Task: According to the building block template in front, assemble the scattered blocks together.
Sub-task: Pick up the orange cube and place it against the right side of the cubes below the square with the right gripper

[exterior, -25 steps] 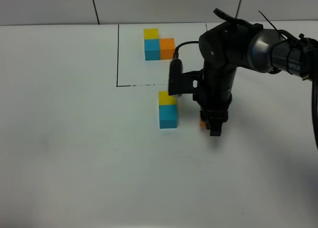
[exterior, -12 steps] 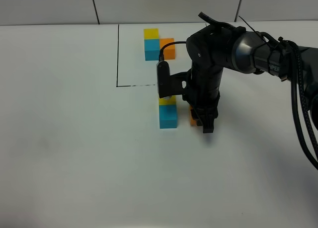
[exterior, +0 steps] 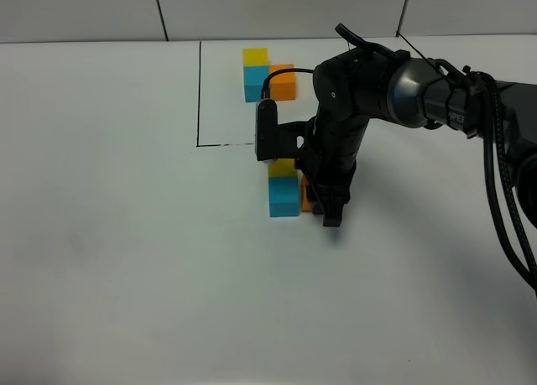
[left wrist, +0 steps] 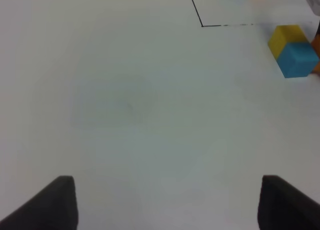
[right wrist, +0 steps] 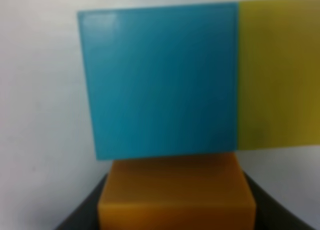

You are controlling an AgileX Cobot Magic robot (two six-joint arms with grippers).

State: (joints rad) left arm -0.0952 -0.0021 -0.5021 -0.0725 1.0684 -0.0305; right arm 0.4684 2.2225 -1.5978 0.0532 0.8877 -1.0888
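The building block template [exterior: 268, 73] is a yellow, blue and orange L-cluster inside a thin black frame at the back. Of the scattered blocks, the yellow cube [exterior: 282, 168] and blue cube [exterior: 284, 197] sit joined just in front of the frame. My right gripper [exterior: 323, 207] is shut on the orange cube [exterior: 307, 196] and holds it against the blue cube's right side. In the right wrist view the orange cube [right wrist: 175, 195] touches the blue cube [right wrist: 160, 79], with the yellow cube [right wrist: 277, 74] beside the blue one. My left gripper [left wrist: 167, 205] is open and empty over bare table.
The white table [exterior: 126, 259] spreads to the left and front. The frame's black line [exterior: 199, 91] runs along the template's left side. The right arm's cables [exterior: 503, 200] hang at the far right. A tiled wall [exterior: 268, 7] stands behind.
My right gripper has carried the orange cube leftwards, from apart on the right of the blue cube to right up against it. The yellow and blue cubes have not moved.
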